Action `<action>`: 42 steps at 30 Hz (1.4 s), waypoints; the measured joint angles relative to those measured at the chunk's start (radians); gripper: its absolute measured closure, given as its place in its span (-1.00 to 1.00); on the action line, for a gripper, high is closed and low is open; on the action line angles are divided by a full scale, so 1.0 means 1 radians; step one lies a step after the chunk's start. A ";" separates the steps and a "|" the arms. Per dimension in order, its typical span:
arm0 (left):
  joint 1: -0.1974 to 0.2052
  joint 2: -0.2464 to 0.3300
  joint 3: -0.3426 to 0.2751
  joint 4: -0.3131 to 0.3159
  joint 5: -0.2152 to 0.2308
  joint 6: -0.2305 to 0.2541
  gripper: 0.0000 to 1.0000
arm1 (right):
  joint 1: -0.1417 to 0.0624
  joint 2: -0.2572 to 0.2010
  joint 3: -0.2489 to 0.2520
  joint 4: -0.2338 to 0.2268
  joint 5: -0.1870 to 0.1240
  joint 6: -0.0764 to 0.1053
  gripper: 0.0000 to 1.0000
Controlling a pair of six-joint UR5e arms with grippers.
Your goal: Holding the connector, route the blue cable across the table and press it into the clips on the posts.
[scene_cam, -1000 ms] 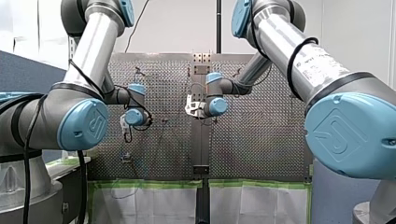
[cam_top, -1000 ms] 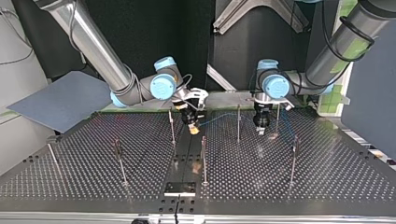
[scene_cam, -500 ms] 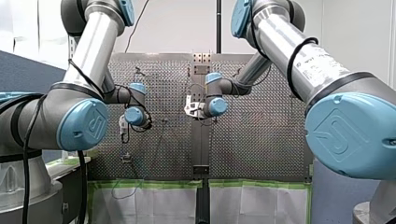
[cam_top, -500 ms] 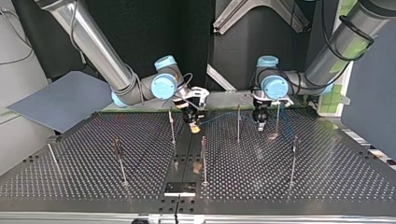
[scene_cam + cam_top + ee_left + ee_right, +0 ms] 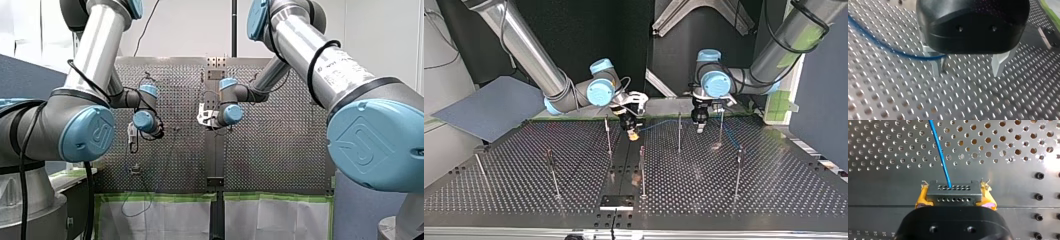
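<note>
Finding: my right gripper (image 5: 631, 132) is clamped on the connector (image 5: 953, 192). Its yellow pads (image 5: 922, 199) bear on the two short ends of the grey block, which sits square and level between them well above the table (image 5: 524, 165). The blue cable (image 5: 939, 152) leaves the connector's upper row of holes and runs straight ahead, away from the gripper. In the top view it climbs from the connector to the nearest post (image 5: 679, 135) on the side of my left arm, then goes on beyond that post. I cannot make out a clip on the post, nor whether the cable is seated in one. My left gripper (image 5: 968, 67) hangs just beyond that post from the connector, with its metal fingers (image 5: 999, 63) apart and nothing between them. The cable reaches the inner edge of one finger; whether it touches I cannot tell. Assessment: routing is at an early stage, and the step in hand looks to be seating the cable at the post next to the connector. Recommendation: hold the clamp on the connector firm and carry it level, so the cable is not bent sharply where it enters the holes. Draw only enough tension to straighten the run. Centre the cable between the left fingers before closing them, beside the post rather than on it. Then press down in line with the post, so the thin post is not pushed sideways.
</note>
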 joint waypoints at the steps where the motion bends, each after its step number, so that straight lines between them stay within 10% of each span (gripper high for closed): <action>1: -0.006 0.007 -0.007 0.007 -0.005 -0.007 -0.98 | 0.000 0.000 0.000 0.000 0.000 0.000 1.00; 14: -0.077 0.118 -0.118 0.115 -0.105 -0.077 -0.98 | 0.002 0.001 0.000 0.013 0.000 0.000 1.00; 26: -0.131 0.214 -0.214 0.070 -0.194 -0.076 -0.98 | 0.002 0.002 0.000 0.026 0.000 0.000 1.00; 42: -0.230 0.256 -0.286 0.073 -0.116 -0.077 -0.98 | -0.011 0.001 0.000 0.035 -0.001 0.009 1.00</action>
